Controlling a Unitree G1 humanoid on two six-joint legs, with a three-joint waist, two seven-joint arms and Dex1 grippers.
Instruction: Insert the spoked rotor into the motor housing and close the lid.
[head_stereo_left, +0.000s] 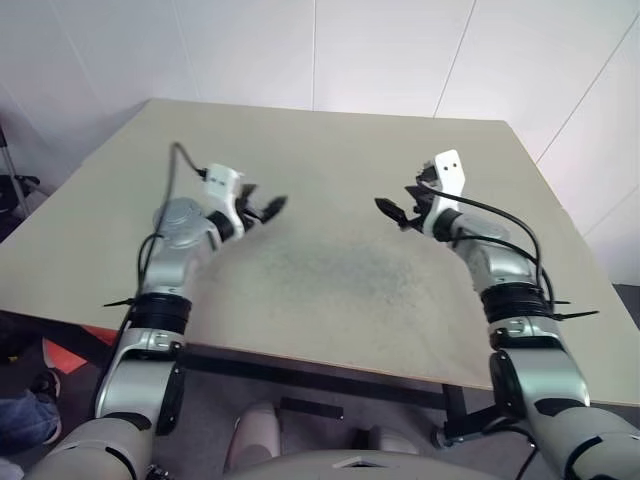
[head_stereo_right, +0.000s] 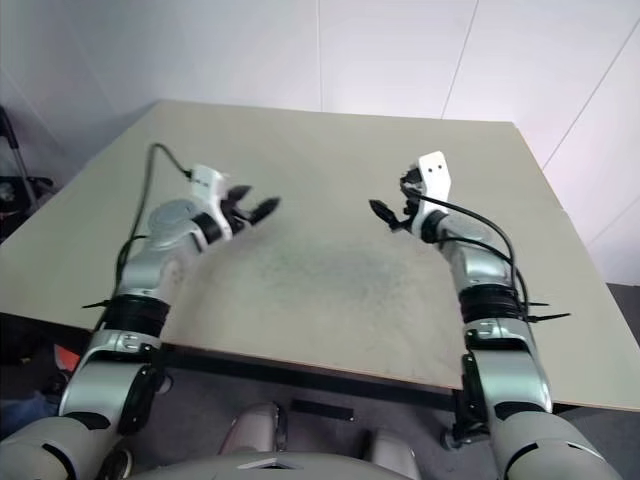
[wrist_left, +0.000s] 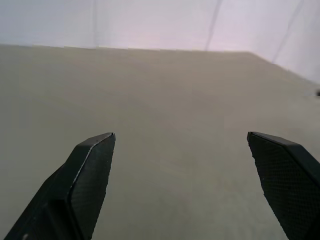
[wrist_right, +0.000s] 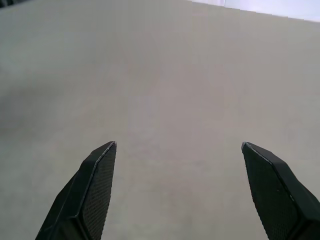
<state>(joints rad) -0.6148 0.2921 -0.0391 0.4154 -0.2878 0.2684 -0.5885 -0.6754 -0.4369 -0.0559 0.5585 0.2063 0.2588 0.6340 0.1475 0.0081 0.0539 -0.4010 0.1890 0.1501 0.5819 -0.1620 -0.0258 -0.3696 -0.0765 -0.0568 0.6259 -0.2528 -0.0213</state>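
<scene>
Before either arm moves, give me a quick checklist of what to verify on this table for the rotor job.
1. Left gripper open: ok, fingers spread wide with nothing between them.
2. Right gripper open: ok, fingers spread wide, holding nothing.
3. Grippers apart from each other: ok, a wide gap of bare table lies between them.
4. Rotor, housing and lid located: not ok, I see none of them on the tabletop.
5. Path over the table unobstructed: ok, nothing stands near either arm.
6. Ready to start inserting: not ok, there are no parts to pick up.
</scene>
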